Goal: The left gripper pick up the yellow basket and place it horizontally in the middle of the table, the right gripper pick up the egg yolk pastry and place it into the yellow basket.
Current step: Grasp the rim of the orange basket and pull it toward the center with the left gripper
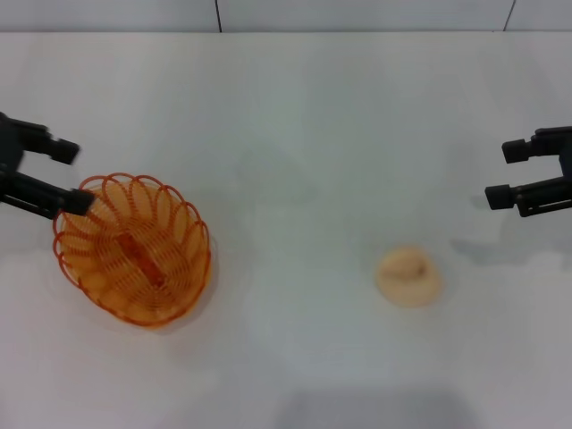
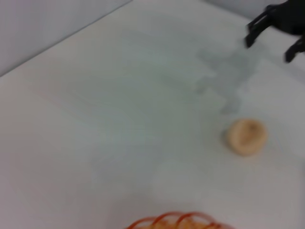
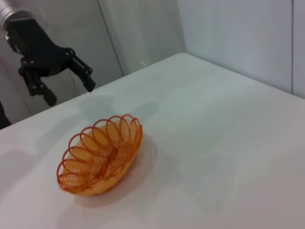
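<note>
The yellow basket [image 1: 132,248] rests on the white table [image 1: 286,134] at the left, lying diagonally and empty. My left gripper [image 1: 70,177] is open at the basket's far left rim. In the right wrist view the left gripper [image 3: 70,93] hangs above and behind the basket [image 3: 101,155], clear of it. The egg yolk pastry [image 1: 408,275] lies right of centre. My right gripper [image 1: 502,173] is open and empty at the right edge, apart from the pastry. The left wrist view shows the pastry [image 2: 246,136], the basket's rim [image 2: 181,222] and the right gripper [image 2: 268,47] beyond.
A grey wall [image 1: 357,13] runs along the table's far edge. Bare tabletop lies between basket and pastry.
</note>
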Available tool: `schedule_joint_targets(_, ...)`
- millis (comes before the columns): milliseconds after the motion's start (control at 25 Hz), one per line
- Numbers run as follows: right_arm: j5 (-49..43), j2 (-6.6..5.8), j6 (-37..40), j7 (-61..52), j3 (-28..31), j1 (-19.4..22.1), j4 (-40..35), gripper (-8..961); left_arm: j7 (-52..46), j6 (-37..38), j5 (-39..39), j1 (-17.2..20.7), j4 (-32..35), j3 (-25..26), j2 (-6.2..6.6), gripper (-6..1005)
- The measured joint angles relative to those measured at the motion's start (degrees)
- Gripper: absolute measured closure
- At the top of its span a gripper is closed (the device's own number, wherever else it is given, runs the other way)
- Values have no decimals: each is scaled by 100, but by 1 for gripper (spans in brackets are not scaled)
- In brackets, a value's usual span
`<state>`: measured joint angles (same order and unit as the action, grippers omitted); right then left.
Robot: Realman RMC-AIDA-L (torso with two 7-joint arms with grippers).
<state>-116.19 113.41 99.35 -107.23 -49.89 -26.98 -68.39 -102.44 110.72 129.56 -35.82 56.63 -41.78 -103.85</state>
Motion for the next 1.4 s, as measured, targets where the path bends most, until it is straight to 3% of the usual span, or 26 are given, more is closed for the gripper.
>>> schedule_joint_targets(160,7,71,-22,-83,11,0,0,111,6,-120,526,-99,50,128,129,109)
schedule_joint_targets(440,7,139,-31,-148,16,0,-38,112,-10,-422,1574,-226,107,162,147,110)
schedule_joint_targets(680,10,146,-31,-213,15,0,-49,112,-13,-645,1795,-266,144,141,147,111)
schedule_joint_targets(1240,105,174,-55,-296,0,-61,-61,113,258,-1201,2210,-535,-17,-120,52,133)
schedule_joint_targets(1400,106,173,-57,-298,-6,-62,-47,113,374,-1348,2236,-697,-186,-133,-44,141)
